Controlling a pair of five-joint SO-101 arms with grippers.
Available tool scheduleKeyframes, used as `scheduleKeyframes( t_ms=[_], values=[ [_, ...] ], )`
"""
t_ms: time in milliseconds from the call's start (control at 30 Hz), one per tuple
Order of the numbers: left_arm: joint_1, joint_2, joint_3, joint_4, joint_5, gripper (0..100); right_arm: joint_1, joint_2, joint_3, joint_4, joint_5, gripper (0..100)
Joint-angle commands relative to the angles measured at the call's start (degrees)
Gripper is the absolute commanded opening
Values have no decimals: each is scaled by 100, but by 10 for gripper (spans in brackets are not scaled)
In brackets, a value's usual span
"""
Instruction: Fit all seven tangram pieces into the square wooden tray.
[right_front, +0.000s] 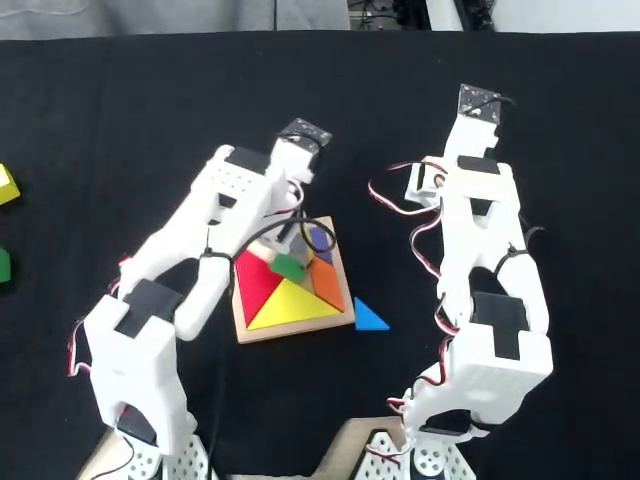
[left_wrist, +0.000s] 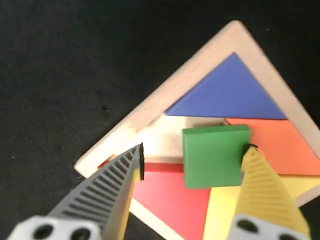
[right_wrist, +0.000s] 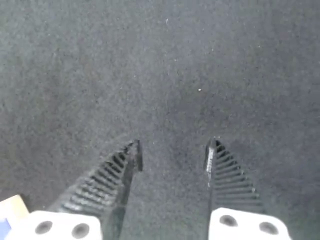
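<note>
A black cloth-covered table carries everything. The left arm bends over the square wooden tray, which sits near the table's middle, while the right arm stands well apart over bare cloth. In the tray lie a yellow triangle, a red triangle, an orange piece and a blue-violet triangle. The left gripper is spread wide above the tray. One finger touches the edge of the green square, which rests crooked on top of the other pieces; the other finger is apart from it. The right gripper is parted with nothing between its fingers. A small blue triangle lies on the cloth just beside the tray.
</note>
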Motion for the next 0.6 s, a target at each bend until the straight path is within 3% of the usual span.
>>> scheduleKeyframes(
  t_ms=[0, 567],
  values=[
    [-215, -105, -180, -70, -229, 307, 53, -40, -295, 44, 53, 208],
    [-251, -53, -453, -158, -440, 306, 53, -40, -295, 44, 53, 208]
  ],
)
